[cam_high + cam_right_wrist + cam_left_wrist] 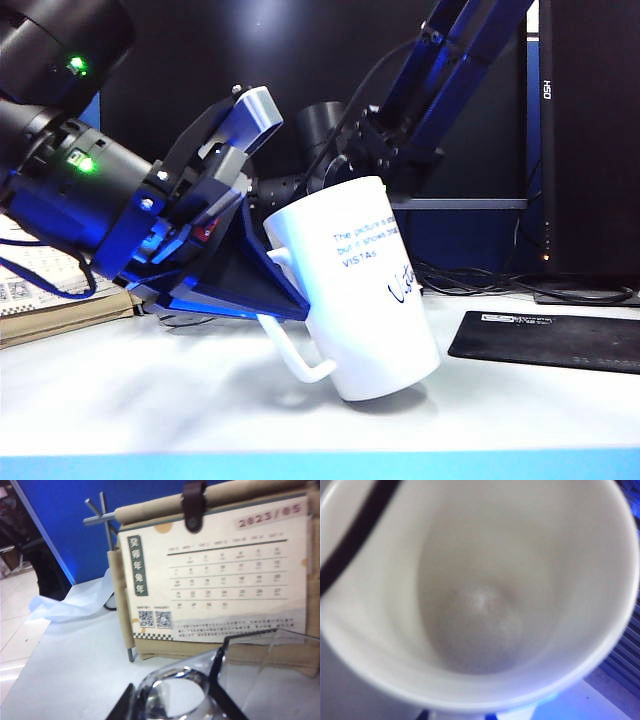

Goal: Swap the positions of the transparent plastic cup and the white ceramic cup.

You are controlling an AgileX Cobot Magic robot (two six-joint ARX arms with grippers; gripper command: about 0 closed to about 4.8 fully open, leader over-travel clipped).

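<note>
Exterior view, left: the left gripper (275, 255), a black and blue two-finger assembly with a grey fingertip raised above it, pinches the handle of the tall glossy white ceramic cup (365, 290). The cup is tilted toward the gripper, resting on one base edge on the smooth white table (150, 400), loop handle hanging low on its left; its printed text is partly cut off by the curve. Bare table lies before the cup; a flat black mat (550, 340) lies well apart at right.

Left wrist view: the cup's blurred white interior (480, 605) fills the frame.

Right wrist view: the right gripper (172, 705), largely cropped, is clamped on the handle of the clear faceted transparent plastic cup (175, 692), near a beige desk calendar (220, 580) standing behind.
</note>
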